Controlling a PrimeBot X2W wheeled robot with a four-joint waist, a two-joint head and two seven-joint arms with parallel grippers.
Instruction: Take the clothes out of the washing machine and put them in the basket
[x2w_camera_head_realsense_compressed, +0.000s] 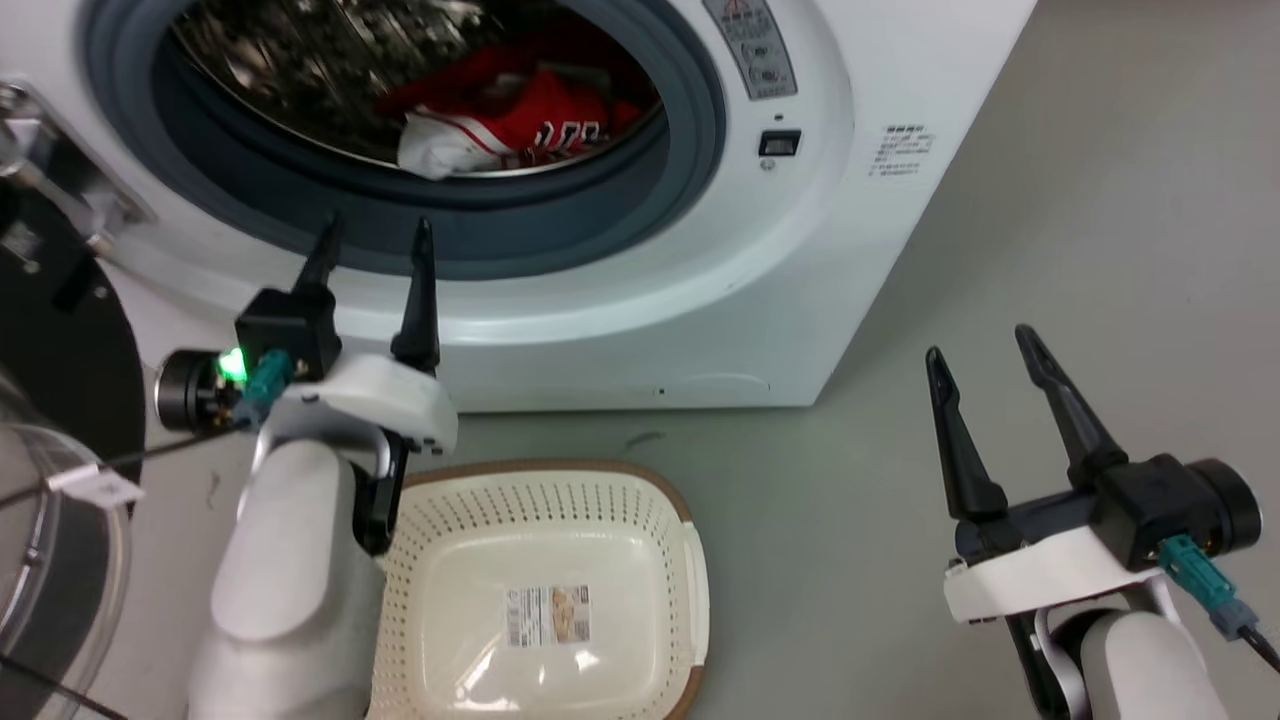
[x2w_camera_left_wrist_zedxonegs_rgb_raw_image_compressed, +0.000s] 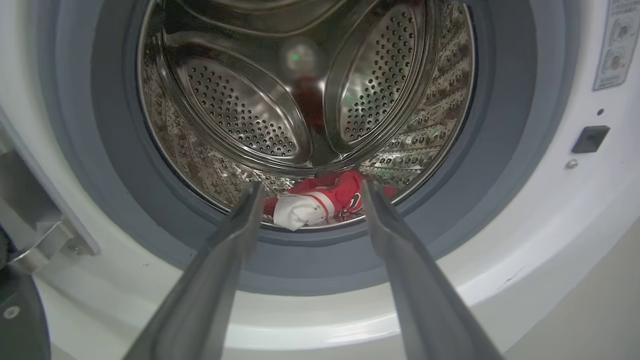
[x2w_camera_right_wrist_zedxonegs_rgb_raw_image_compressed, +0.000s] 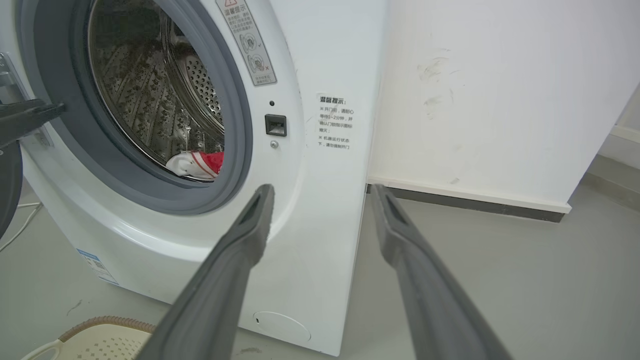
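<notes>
Grey floor (x2w_camera_head_realsense_compressed: 1050, 250) before the washing machine (x2w_camera_head_realsense_compressed: 700, 300) bears the empty basket (x2w_camera_head_realsense_compressed: 560, 470), while the clothes (x2w_camera_head_realsense_compressed: 510, 125) lie low in the drum, the left gripper (x2w_camera_head_realsense_compressed: 376, 240) wide at its opening and the right gripper (x2w_camera_head_realsense_compressed: 980, 345) wide, idle far right, so unloading looks not yet begun.

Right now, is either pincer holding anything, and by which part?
Nothing held: left pincer and right pincer both open, empty; clothes in the washing machine.
</notes>
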